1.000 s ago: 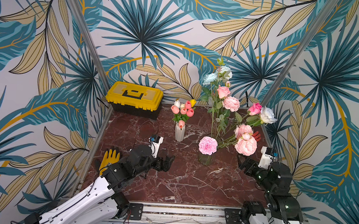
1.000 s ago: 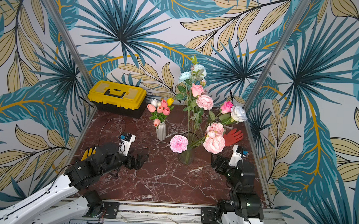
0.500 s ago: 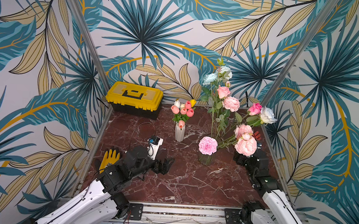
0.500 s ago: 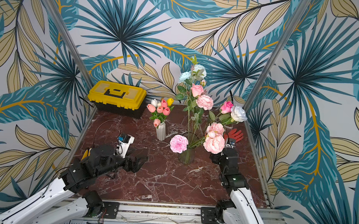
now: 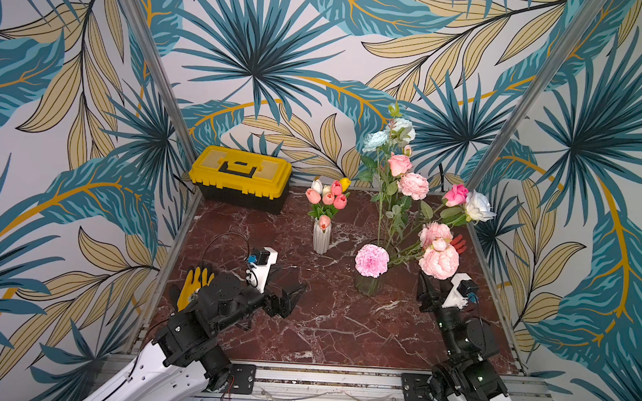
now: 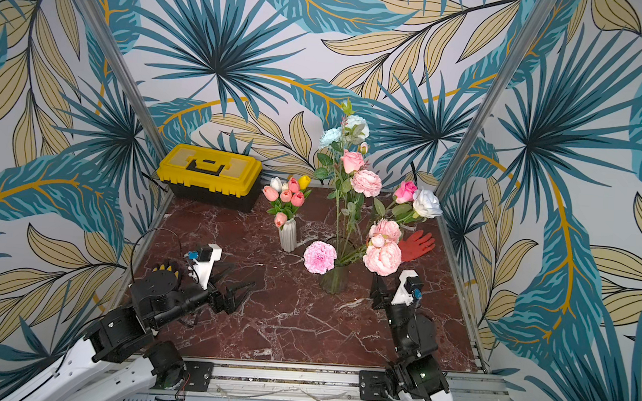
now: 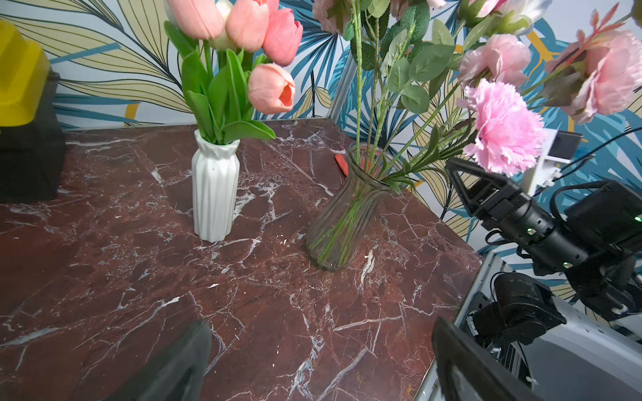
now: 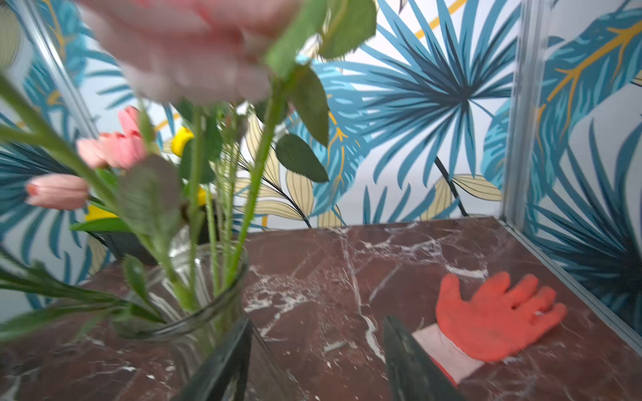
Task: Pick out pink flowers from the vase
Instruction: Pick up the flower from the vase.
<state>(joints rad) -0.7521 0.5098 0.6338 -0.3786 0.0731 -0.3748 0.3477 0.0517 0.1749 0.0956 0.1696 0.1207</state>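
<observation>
**Right arm shifting under the blooms**

We are watching the right gripper (image 5: pixel 425 288) shifting slightly just beside the glass vase (image 5: pixel 368 284), its jaws narrowing yet standing apart around nothing. The left gripper (image 5: pixel 291 283) is hanging wide and empty, well apart from both vases. All the pink flowers (image 5: pixel 412 186) are sitting in their vases: the peony (image 5: pixel 439 260) drooping right over the right gripper, the carnation (image 5: pixel 372 260) leaning off the rim, roses (image 5: pixel 399 163) higher up, tulips (image 5: pixel 327 198) in the white vase (image 5: pixel 321 237). We are judging tipping the biggest risk: tangled stems may be dragging the light glass vase along if one is pulled sideways. Next, we are worrying about a white rose (image 5: pixel 477 205) stem coming out along with a pink one. Smallest, the jaws may be closing on petals rather than stem, crushing the bloom.
</observation>
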